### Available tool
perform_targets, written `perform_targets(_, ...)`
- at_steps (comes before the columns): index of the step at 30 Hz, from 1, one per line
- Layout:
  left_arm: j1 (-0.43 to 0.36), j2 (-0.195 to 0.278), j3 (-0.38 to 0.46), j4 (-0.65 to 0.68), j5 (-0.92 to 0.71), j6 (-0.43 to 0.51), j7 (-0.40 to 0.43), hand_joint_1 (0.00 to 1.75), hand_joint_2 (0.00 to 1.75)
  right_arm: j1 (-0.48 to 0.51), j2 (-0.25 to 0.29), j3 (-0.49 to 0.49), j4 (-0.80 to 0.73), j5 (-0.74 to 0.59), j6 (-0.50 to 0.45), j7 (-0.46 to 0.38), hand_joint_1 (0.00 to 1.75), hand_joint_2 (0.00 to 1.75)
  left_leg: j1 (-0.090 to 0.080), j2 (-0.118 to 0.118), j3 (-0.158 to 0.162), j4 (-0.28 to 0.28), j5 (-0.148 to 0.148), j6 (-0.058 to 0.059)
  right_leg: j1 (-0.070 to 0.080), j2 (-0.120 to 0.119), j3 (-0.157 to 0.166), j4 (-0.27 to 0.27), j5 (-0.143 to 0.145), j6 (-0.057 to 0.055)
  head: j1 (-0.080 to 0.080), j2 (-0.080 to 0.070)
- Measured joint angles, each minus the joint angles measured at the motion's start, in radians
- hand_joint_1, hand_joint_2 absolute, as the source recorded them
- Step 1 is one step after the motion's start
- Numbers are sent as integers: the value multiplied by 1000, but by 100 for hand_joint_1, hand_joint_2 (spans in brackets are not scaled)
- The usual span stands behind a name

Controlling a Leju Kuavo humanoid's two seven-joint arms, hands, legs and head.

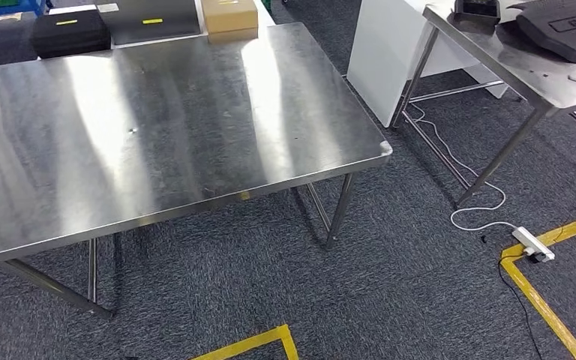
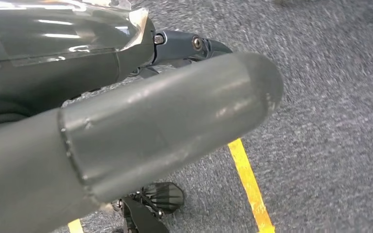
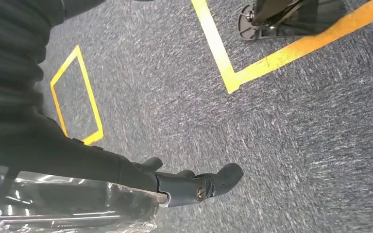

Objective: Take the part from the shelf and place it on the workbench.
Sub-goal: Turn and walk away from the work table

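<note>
In the left wrist view a thick grey thumb (image 2: 170, 121) is seen closest to the lens, lying across the frame. Beyond it the left hand (image 2: 141, 63) is open and empty, itself wrapped in clear plastic (image 2: 53, 43); dark fingers (image 2: 194, 46) are extended beyond the wrapped edge. Grey carpet (image 2: 330, 97) and a yellow tape line (image 2: 250, 184) are seen below.

In the right wrist view the right hand (image 3: 141, 179) is recorded open and empty, itself wrapped in clear plastic, with dark fingers (image 3: 213, 182) extended and lying close together. Both hands are thus empty, low over the carpet, above yellow floor markings (image 3: 77, 97).

In the head view a steel workbench (image 1: 165, 120) is observed directly ahead, its surface bare and reflective. At its far edge a black case (image 1: 69, 31), a grey flat panel (image 1: 154, 21) and a cardboard box (image 1: 229, 16) are noted. To the right a second steel table (image 1: 525, 67) is seen, bearing dark moulded items (image 1: 566, 28). A white power strip (image 1: 534, 244) and its cable lie on the carpet beside yellow tape (image 1: 547, 300).
</note>
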Motion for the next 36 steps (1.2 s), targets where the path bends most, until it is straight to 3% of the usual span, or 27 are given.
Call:
perform_targets(2,-1,-1,0,0,0,0,0,0,0,2,0,0,0,0,0,0,0,175,-1,18,5,-2,-2,-11,6,9,1,-13,4,-12,-1,0)
perform_targets(3,-1,-2,0,0,0,0,1,0,0,4,0,0,0,0,0,0,0,175,2,18,8,-1,-4,-17,-1,19,4,-17,8,-18,-1,0)
perform_targets(6,-2,0,0,0,0,0,1,0,0,8,3,0,0,0,-1,0,0,175,7,-13,8,9,-15,-30,-21,38,18,-27,18,-29,-5,0)
perform_targets(9,-2,1,0,0,0,0,0,0,0,8,4,1,0,0,-1,0,0,175,7,-24,7,14,-20,-32,-20,40,17,-27,18,-30,-6,0)
perform_targets(10,-1,0,1,0,0,0,0,0,0,8,4,1,0,0,-1,1,0,175,8,-38,-1,32,-34,-33,-20,43,16,-27,19,-33,-7,0)
perform_targets(12,4,0,1,0,-1,-1,1,0,0,8,6,1,-1,0,-1,1,0,175,13,-76,-55,153,-94,-41,-20,70,13,-26,23,-41,-8,0)
perform_targets(13,6,0,1,0,-1,-1,0,0,0,8,7,1,-1,0,0,2,0,175,21,-106,-57,156,-86,-48,-22,98,11,-22,24,-42,-9,0)
perform_targets(14,8,1,1,0,-1,-1,-1,0,0,8,9,2,-1,2,0,2,0,175,30,-138,-50,137,-70,-54,-21,128,6,-14,22,-36,-10,0)
perform_targets(16,10,2,2,1,0,2,-3,0,0,7,11,6,-1,5,3,2,0,175,38,-181,0,15,-7,-55,-22,174,-7,-5,22,-17,-11,0)
perform_targets(17,10,2,2,1,0,4,-3,0,0,7,11,8,-1,6,3,2,0,175,33,-183,1,11,-10,-48,-21,186,-15,-6,25,-6,-11,0)
perform_targets(18,10,1,3,1,1,6,-3,0,0,8,12,10,-1,6,5,2,0,175,30,-170,2,9,-6,-38,-22,196,-21,-11,30,4,-11,0)
perform_targets(19,9,0,3,1,1,8,-3,0,0,10,12,12,-1,7,6,2,0,175,28,-156,4,2,-2,-27,-23,190,-26,-8,30,11,-12,0)
perform_targets(21,9,0,4,0,2,10,-3,0,0,11,13,15,-1,9,9,1,0,175,28,-128,8,-11,8,-8,-22,140,-53,43,3,12,-8,0)
perform_targets(23,11,2,8,0,7,13,-4,0,0,7,14,21,-1,13,14,-1,0,175,24,-96,7,-14,10,0,-21,89,-114,164,-53,6,-4,0)
perform_targets(25,13,2,14,0,14,15,-4,0,0,7,14,31,-1,15,19,-4,0,175,19,-66,4,-14,9,2,-21,78,-158,258,-86,9,-4,0)
perform_targets(26,13,1,17,0,17,14,-2,0,0,8,13,39,-1,16,21,-5,0,175,17,-52,4,-14,9,2,-21,74,-153,256,-81,14,-4,0)
perform_targets(27,13,0,20,0,20,12,2,0,0,9,11,48,-1,16,24,-6,0,175,17,-40,4,-14,9,1,-21,67,-126,211,-63,20,-4,0)
perform_targets(29,13,-2,26,0,23,9,13,0,0,5,7,68,-1,16,31,-7,0,175,15,-18,8,-13,6,-3,-18,27,-45,70,-17,25,-3,0)
perform_targets(31,14,-3,31,0,23,8,19,0,0,-2,5,84,-1,16,34,-7,0,175,10,2,16,-13,1,-14,-7,-5,-4,-11,9,11,-3,0)
perform_targets(33,14,-5,33,0,24,8,20,0,0,-5,4,95,-1,16,35,-7,0,175,9,21,25,-15,-4,-26,1,5,-5,-19,15,-7,-3,0)
perform_targets(34,12,-5,34,0,24,8,21,0,0,-4,3,98,-1,16,35,-7,0,175,13,21,28,-15,-7,-33,-6,16,-1,-21,18,-16,-4,0)
perform_targets(36,11,-6,35,0,24,8,21,0,0,-4,3,102,-1,16,34,-6,0,175,18,-22,18,19,-37,-44,-18,38,6,-28,27,-31,-7,0)
